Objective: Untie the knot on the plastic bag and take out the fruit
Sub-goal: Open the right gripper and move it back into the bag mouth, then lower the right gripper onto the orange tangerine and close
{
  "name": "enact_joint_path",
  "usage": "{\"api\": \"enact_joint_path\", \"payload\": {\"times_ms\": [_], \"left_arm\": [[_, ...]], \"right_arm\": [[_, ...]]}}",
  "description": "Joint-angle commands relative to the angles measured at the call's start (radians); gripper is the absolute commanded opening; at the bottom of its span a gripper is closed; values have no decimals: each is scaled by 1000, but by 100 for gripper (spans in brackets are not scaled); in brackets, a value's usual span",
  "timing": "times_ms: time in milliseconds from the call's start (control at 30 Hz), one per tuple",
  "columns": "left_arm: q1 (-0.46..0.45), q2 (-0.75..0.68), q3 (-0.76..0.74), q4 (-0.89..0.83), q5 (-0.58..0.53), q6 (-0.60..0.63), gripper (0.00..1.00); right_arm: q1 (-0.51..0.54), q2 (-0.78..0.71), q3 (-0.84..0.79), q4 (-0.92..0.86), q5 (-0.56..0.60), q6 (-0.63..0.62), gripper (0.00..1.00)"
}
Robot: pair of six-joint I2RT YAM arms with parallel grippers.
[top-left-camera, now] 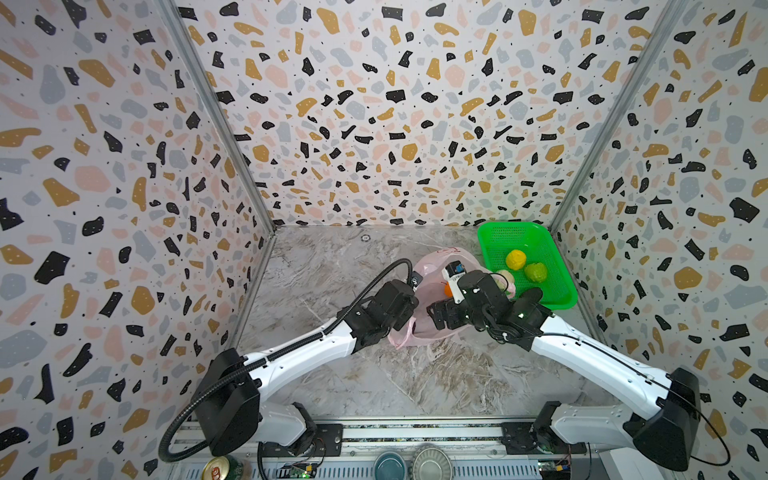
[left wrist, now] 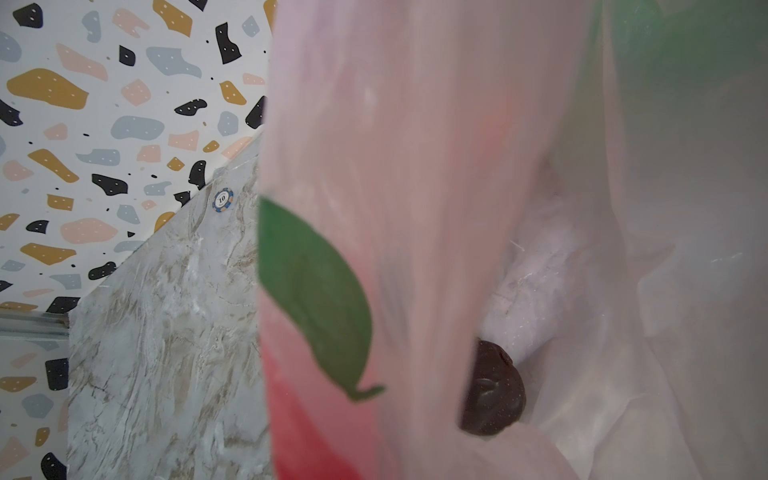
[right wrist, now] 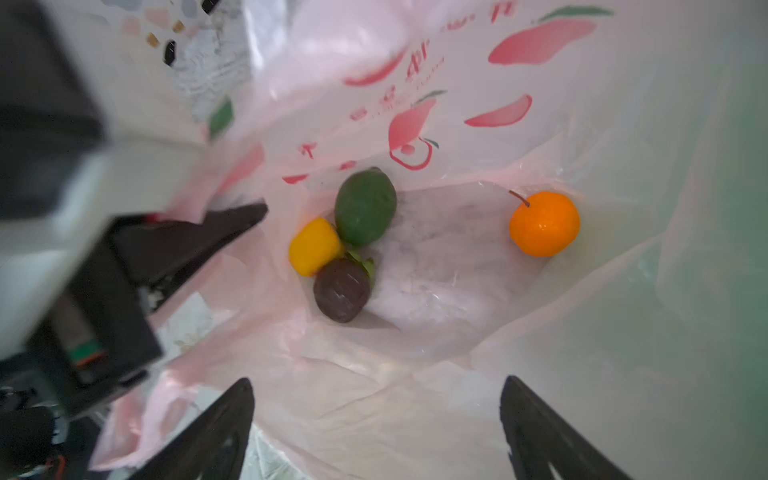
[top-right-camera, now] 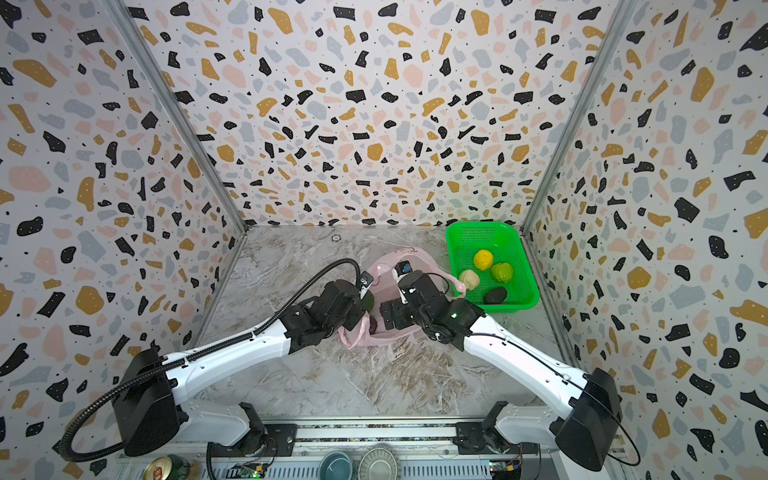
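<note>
The pale pink plastic bag [top-left-camera: 432, 266] [top-right-camera: 388, 266] lies open mid-table in both top views. The knot does not show. In the right wrist view the bag holds several fruit: one dark green [right wrist: 365, 208], one yellow [right wrist: 316, 247], one blackish-brown [right wrist: 341, 291] and one orange [right wrist: 544, 223]. My right gripper [right wrist: 376, 380] hangs open over the bag's mouth with nothing between its fingers [right wrist: 224, 428]. My left gripper [right wrist: 245, 216] is shut on the bag's rim at its left side. Pink film [left wrist: 415, 166] hides its jaws in the left wrist view.
A green mesh basket [top-right-camera: 478, 237] stands at the back right against the side wall, holding yellow [top-right-camera: 483, 259], light green [top-right-camera: 502, 272], cream-white [top-right-camera: 468, 279] and blackish-brown [top-right-camera: 494, 296] fruit. A chip [top-left-camera: 365, 238] lies near the back wall. A can [top-left-camera: 220, 471] and bowls sit on the front rail.
</note>
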Motion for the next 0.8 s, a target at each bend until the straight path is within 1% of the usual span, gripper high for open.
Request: {"api": "enact_joint_path", "payload": {"times_ms": [0, 167, 267, 367, 467, 567, 667, 767], "left_arm": [[-2, -20, 35, 36, 27, 7, 0], [-3, -26, 39, 50, 53, -2, 0], [-5, -29, 38, 59, 67, -3, 0], [-8, -33, 33, 61, 82, -3, 0], [-12, -42, 18, 69, 88, -6, 0], [-16, -45, 11, 70, 93, -9, 0], [-18, -45, 6, 76, 103, -13, 0], [-22, -42, 7, 76, 109, -14, 0]], "right_arm": [[6, 34, -8, 51, 70, -45, 91], [-4, 142, -19, 100, 78, -68, 87], [-15, 208, -37, 158, 75, -57, 87], [-36, 284, -19, 192, 83, -45, 86], [-95, 356, -3, 243, 30, -15, 86], [-139, 413, 13, 296, 14, 3, 88], [-162, 478, 71, 294, 53, 24, 93], [-186, 521, 84, 319, 81, 90, 97]]}}
